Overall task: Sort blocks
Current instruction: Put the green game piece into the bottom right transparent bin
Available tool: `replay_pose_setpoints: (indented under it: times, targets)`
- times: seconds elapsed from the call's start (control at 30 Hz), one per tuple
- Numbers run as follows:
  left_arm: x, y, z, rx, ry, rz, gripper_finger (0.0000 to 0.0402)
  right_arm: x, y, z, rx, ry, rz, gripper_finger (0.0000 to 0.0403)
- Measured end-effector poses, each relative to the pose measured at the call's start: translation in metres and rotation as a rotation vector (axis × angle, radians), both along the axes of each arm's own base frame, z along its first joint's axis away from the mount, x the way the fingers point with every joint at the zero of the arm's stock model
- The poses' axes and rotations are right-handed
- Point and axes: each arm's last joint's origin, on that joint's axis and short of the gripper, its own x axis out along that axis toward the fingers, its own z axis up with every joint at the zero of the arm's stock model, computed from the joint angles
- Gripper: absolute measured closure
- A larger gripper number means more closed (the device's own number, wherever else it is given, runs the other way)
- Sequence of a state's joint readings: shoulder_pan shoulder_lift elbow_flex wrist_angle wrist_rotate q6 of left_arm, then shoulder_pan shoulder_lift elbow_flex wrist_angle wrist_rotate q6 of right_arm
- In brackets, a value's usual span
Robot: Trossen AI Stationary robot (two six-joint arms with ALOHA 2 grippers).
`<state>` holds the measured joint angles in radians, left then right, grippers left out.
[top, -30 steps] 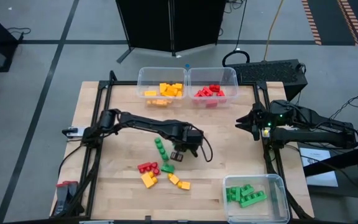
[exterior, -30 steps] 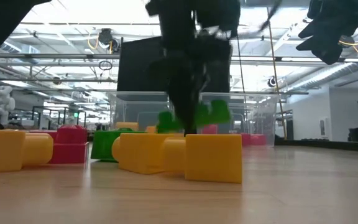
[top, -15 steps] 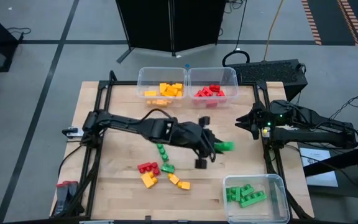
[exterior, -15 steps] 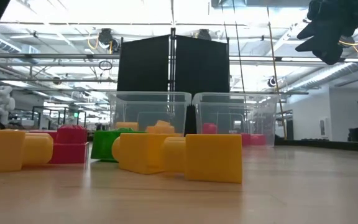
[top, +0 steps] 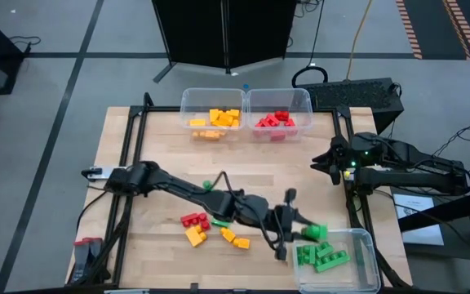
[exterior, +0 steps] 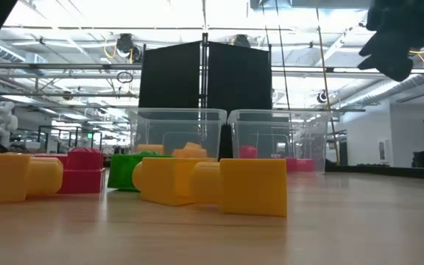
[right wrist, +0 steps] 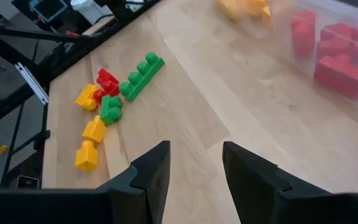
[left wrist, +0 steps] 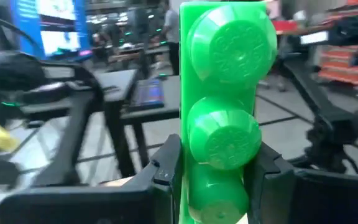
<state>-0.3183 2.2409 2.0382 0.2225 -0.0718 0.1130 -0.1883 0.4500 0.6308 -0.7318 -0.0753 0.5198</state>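
My left gripper (top: 307, 231) reaches across to the near right of the table and is shut on a green studded block (top: 317, 232), at the left rim of the clear bin holding green blocks (top: 365, 245). Loose red (top: 194, 219), yellow (top: 195, 237) and green (top: 219, 220) blocks lie flat on the table under the left arm. In the right wrist view a long green block (right wrist: 142, 74) lies beside them. My right gripper (top: 321, 161) hovers open at the right edge of the table, holding nothing. My left gripper pinches the green block (left wrist: 219, 124) between its two fingers (left wrist: 166, 168), one on each long side, near one end (left wrist: 216, 186). The fingers point roughly level toward the table's right. The block is lifted clear of the table, its round studs facing the wrist camera.
Two clear bins stand at the far edge, one with yellow blocks (top: 188, 100) and one with red blocks (top: 307, 100). In the low view yellow blocks (exterior: 252, 186) lie in front, with red (exterior: 83, 171) and green (exterior: 124, 171) behind. Bare wood lies between pile and far bins.
My left gripper rose from the pile with the green block, lifting it clear of the table. It then swung toward the table's right and near edge, ending beside the green bin. The other loose blocks stayed where they were.
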Motion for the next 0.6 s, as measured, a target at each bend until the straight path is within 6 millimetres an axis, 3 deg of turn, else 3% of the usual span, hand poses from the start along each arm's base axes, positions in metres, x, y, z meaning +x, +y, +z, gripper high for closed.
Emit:
replay_pose_setpoints:
  times: [0.4, 0.6]
  targets:
    - [0.022, -0.015, -0.070, 0.031, 0.108, -0.087, 0.0325, -0.001, 0.000, -0.002, 0.004, 0.022, -0.001, 0.0259]
    - [0.021, -0.020, -0.071, 0.034, 0.090, -0.100, 0.0321, -0.001, 0.000, -0.002, -0.002, 0.023, -0.001, 0.0259]
